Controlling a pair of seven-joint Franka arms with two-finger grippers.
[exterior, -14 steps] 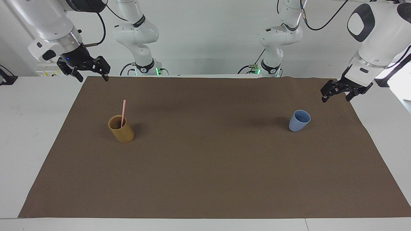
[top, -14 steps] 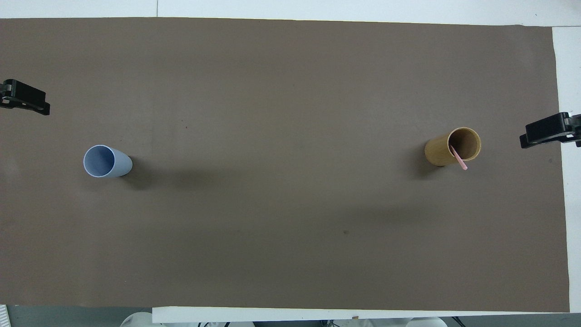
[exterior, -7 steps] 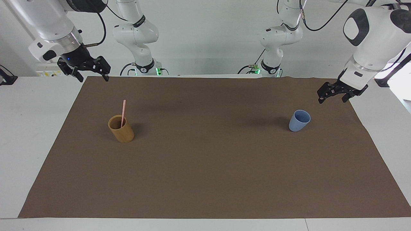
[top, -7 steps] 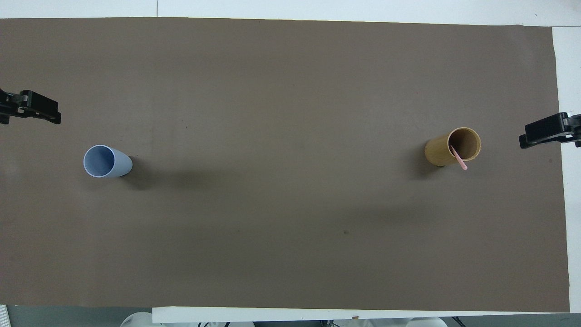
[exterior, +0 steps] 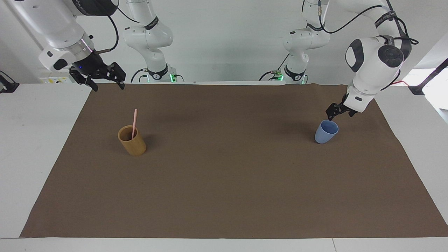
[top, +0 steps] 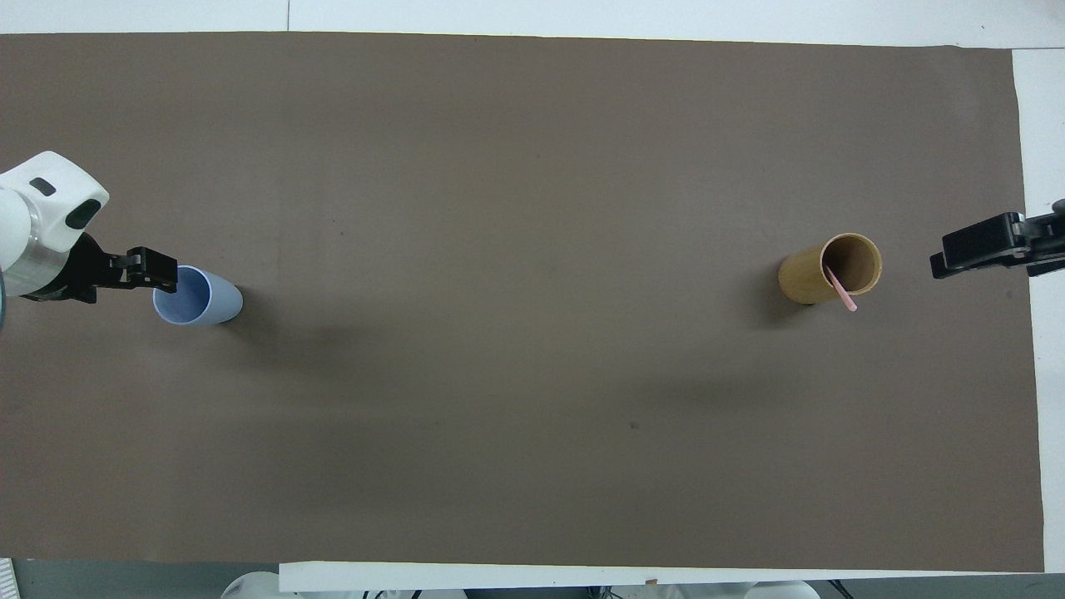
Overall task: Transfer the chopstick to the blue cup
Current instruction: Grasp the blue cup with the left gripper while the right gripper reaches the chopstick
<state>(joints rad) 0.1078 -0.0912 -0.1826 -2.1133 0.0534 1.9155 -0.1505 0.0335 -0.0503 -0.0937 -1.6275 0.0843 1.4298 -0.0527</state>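
One pale pink chopstick (exterior: 134,122) stands leaning in the tan-yellow cup (exterior: 132,141) toward the right arm's end of the table; both also show in the overhead view, the chopstick (top: 842,291) in the cup (top: 819,270). The light blue cup (exterior: 326,132) stands upright and empty toward the left arm's end, also seen from overhead (top: 200,298). My left gripper (exterior: 338,113) is open, low, just above the blue cup's rim on its robot-side edge (top: 154,281). My right gripper (exterior: 105,78) (top: 973,249) is open and empty, raised over the mat's edge, apart from the tan cup.
A brown mat (exterior: 224,182) covers most of the white table (exterior: 31,140). Only the two cups stand on it. The white bases and lower links of my two arms (exterior: 150,38) stand at the robots' end of the table.
My left arm has swung in from the table's end and lowered its gripper to the blue cup's rim. My right gripper has shifted slightly toward the tan cup. Cups and chopstick have not moved.
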